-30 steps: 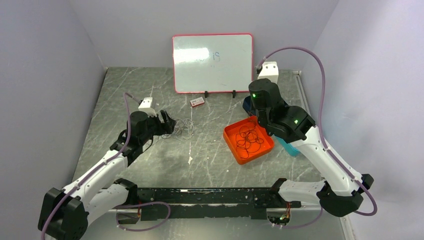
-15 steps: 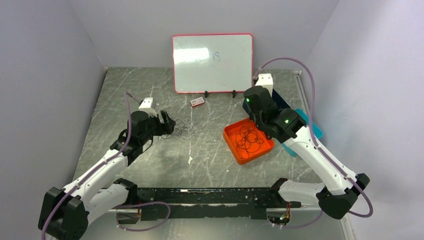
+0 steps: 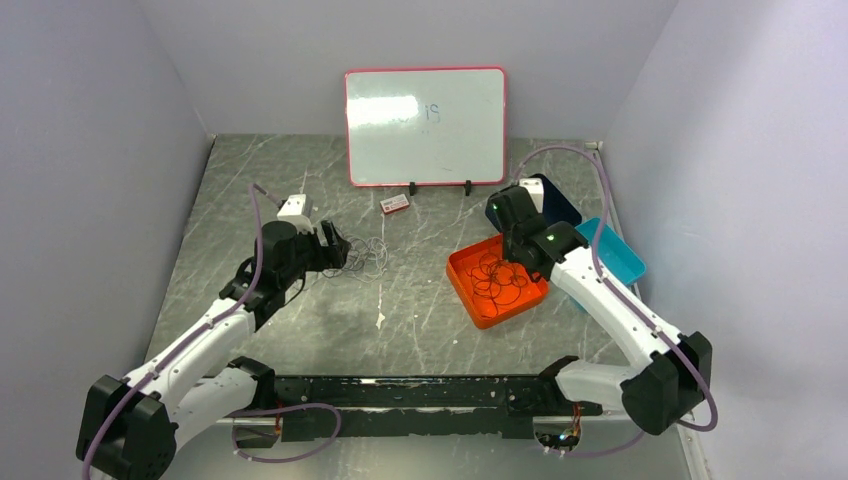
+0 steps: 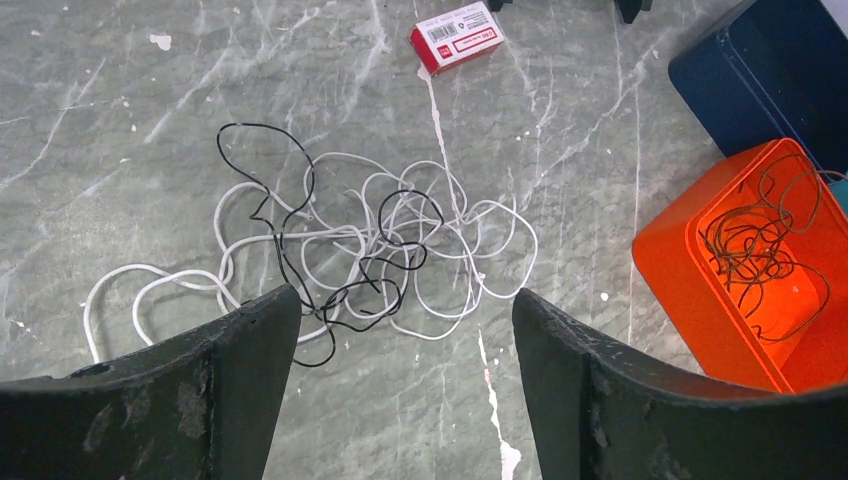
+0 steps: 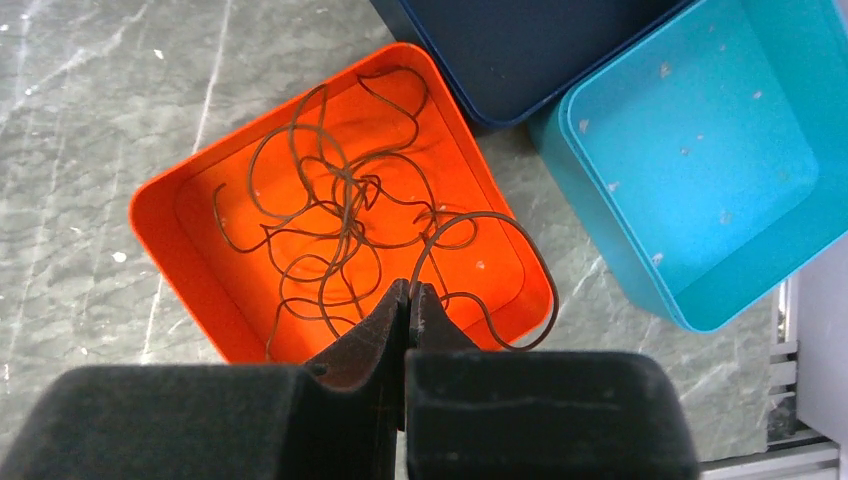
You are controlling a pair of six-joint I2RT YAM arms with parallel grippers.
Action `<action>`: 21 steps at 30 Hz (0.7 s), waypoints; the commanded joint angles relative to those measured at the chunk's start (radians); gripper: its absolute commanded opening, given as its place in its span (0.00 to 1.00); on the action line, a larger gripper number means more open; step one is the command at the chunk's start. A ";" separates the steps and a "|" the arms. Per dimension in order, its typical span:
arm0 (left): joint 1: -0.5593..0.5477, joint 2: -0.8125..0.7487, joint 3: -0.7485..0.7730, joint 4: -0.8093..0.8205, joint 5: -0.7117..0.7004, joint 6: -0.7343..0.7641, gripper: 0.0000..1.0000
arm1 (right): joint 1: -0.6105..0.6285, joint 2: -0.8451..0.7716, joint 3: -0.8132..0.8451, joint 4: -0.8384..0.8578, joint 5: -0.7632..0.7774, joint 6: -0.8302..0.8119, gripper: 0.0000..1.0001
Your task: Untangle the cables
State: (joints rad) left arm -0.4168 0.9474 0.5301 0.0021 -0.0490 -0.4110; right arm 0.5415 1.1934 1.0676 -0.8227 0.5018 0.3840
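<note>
L fingers, matte blk w/ scuffed, greyish inner faces, stand wide apart, gripping nothing, at the near edge of the cables. That's a loose, flat tangle of thread-thin wht & blk wires, curly loops crossing each other, lying on the bench left of centre. Bench top is grey-green, stone-look, veined w/ pale streaks & specks. One wht strand trails off left in long open loops. A blk one kinks up on the tangle's far-left side. A small rectangular red & wht box lies beyond the tangle, apart from it.

Right of centre: orange tray, smooth plastic, squarish w/ rounded corners & shallow walls. Inside are dark cables, same hair-thin sort, in springy overlapping rings. R fingers are pressed tight together above this tray. One dark loop runs right up to the tips & arcs over the rim; can't tell if it's nipped.

Navy tray sits just beside the orange one's far-right corner. Teal tray, speckled inside, is close by on the right. Whiteboard, pink-red frame, stands upright at the far side.
</note>
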 commanded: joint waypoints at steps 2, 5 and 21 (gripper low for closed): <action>0.001 -0.022 0.026 -0.007 -0.014 0.010 0.82 | -0.076 0.021 -0.041 0.110 -0.132 -0.033 0.00; 0.002 -0.020 0.024 -0.002 -0.012 0.009 0.82 | -0.092 0.065 -0.059 0.147 -0.190 -0.042 0.00; 0.001 0.005 0.039 -0.015 -0.012 0.017 0.82 | -0.140 0.258 -0.166 0.234 -0.438 -0.086 0.16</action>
State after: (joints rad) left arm -0.4168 0.9482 0.5301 -0.0059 -0.0494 -0.4072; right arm 0.4114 1.4422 0.9024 -0.6128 0.1204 0.3214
